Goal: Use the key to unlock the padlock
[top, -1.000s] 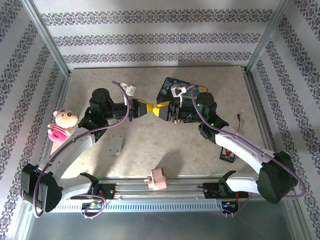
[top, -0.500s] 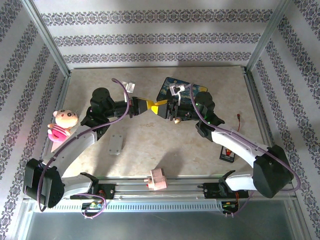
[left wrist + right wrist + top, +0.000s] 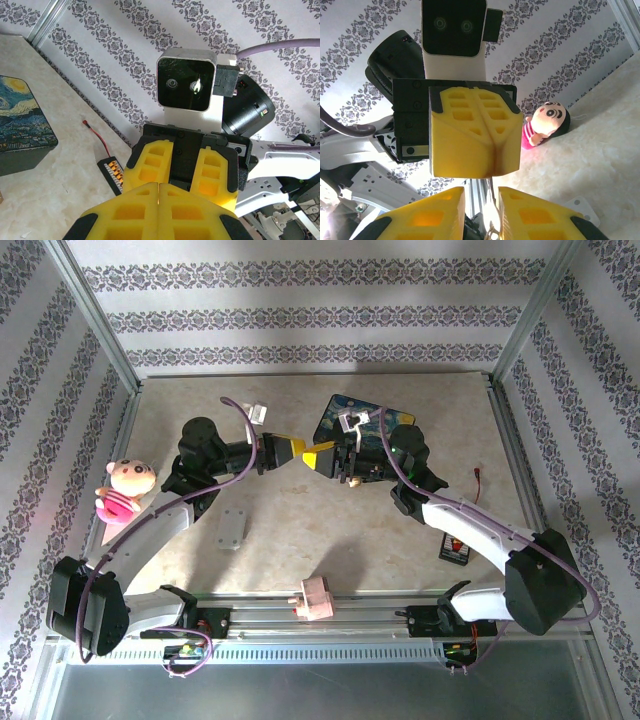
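- Both arms are meeting nose to nose above the middle of the table [image 3: 300,515]. The left gripper [image 3: 298,451] has its fingers pressed flat together, and the right gripper [image 3: 314,455] has narrow jaws with just a slim gap.
- From the right wrist camera, a thin sliver that I take for the key [image 3: 492,189] pokes out of the left one's seam toward that gap. I can't pick out the padlock anywhere (too tiny).
- What worries me is that the yellow tips are practically touching. A small misalignment and they'd bump, which I reckon would twist or flick that sliver loose.
- If it drops it lands on bare marble below, and that would be fiddly to pick up again.
- The blue tin [image 3: 330,420] sits just beside the right wrist at 1 o'clock, so there's little room to swing that way.
- There's open room at 12 and at 6. The grey plate [image 3: 231,530] is at 7 and the doll [image 3: 125,490] at 9, both well apart from the grippers.
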Available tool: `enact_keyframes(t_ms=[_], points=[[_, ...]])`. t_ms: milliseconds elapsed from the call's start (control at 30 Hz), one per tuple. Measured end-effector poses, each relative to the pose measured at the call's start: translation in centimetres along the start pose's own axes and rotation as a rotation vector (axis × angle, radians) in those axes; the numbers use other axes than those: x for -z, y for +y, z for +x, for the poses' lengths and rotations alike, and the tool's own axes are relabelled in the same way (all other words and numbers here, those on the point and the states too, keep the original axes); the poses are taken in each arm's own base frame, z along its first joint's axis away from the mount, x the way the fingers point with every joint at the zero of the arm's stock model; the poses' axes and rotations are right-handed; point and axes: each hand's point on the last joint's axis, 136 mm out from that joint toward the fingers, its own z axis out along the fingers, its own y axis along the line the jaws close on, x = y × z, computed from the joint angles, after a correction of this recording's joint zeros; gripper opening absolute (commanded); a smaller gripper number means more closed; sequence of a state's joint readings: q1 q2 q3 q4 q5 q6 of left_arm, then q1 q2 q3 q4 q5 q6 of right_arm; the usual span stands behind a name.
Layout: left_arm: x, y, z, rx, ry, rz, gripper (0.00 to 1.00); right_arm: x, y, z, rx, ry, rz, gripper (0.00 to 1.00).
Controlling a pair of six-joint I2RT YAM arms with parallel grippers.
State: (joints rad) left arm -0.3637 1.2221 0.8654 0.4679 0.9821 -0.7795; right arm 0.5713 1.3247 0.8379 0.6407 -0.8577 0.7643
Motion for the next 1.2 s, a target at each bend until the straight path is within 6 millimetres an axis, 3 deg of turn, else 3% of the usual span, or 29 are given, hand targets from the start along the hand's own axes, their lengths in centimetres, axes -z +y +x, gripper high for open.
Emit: enact_keyframes(t_ms=[433,867,1200], points=[[0.17,-0.02,-0.21,0.000,-0.019,0.010,0.00,0.03,-0.10,0.12,-0.003,0.002,0.002,0.12],[0.30,0.05,-0.31,0.003,-0.024,0.012,0.00,0.03,-0.10,0.11,-0.003,0.001,0.002,0.16],[0.49,0.32,-0.29,0.002,-0.031,0.010,0.00,0.05,-0.21,0.26,-0.007,0.003,0.004,0.13]])
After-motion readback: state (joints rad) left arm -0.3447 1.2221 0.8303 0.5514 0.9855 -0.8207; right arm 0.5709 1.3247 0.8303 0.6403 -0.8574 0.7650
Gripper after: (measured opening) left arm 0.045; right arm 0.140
